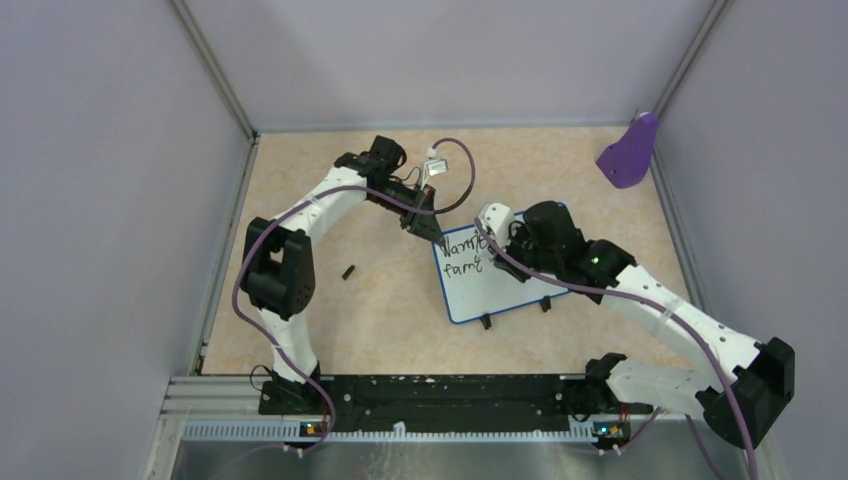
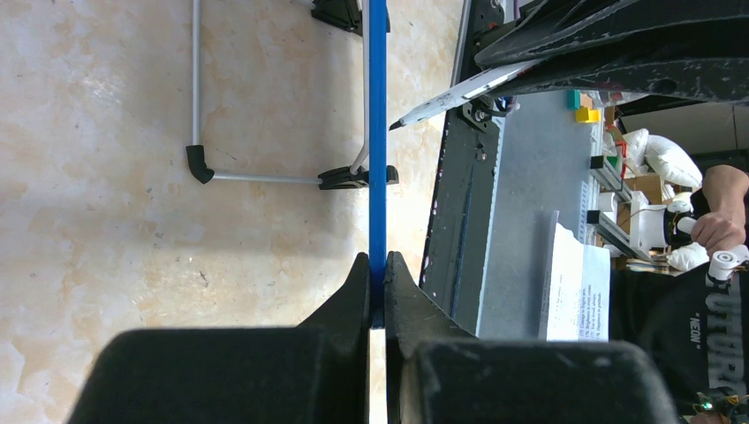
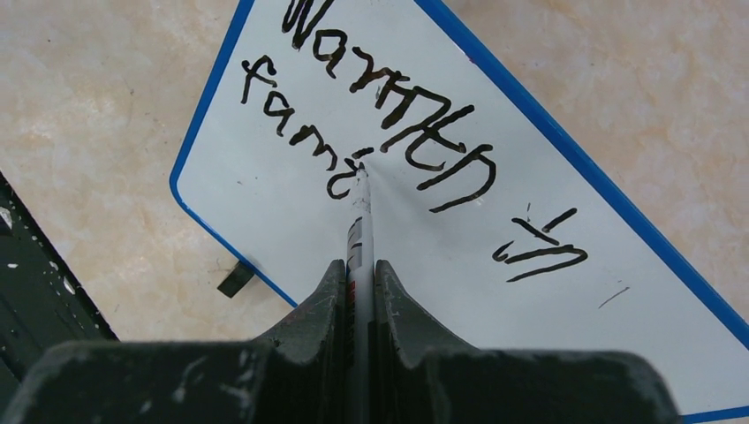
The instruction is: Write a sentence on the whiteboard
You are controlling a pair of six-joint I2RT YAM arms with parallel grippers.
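Note:
The whiteboard (image 1: pixel 495 285), white with a blue rim and two black feet, lies mid-table. My left gripper (image 1: pixel 424 226) is shut on its far left corner; in the left wrist view the blue rim (image 2: pixel 378 132) runs edge-on into the gripper (image 2: pixel 378 291). My right gripper (image 1: pixel 500 245) is shut on a white marker (image 3: pixel 359 230) whose tip touches the board (image 3: pixel 424 247). The sentence (image 3: pixel 389 115) reads "Warmth in" with "fami" below it; the marker tip is at the end of "fami". The marker also shows in the left wrist view (image 2: pixel 459 93).
A small black marker cap (image 1: pixel 348 271) lies on the table left of the board. A purple scoop-shaped object (image 1: pixel 630 152) sits in the far right corner. Grey walls enclose the table. A black rail (image 1: pixel 430 392) runs along the near edge.

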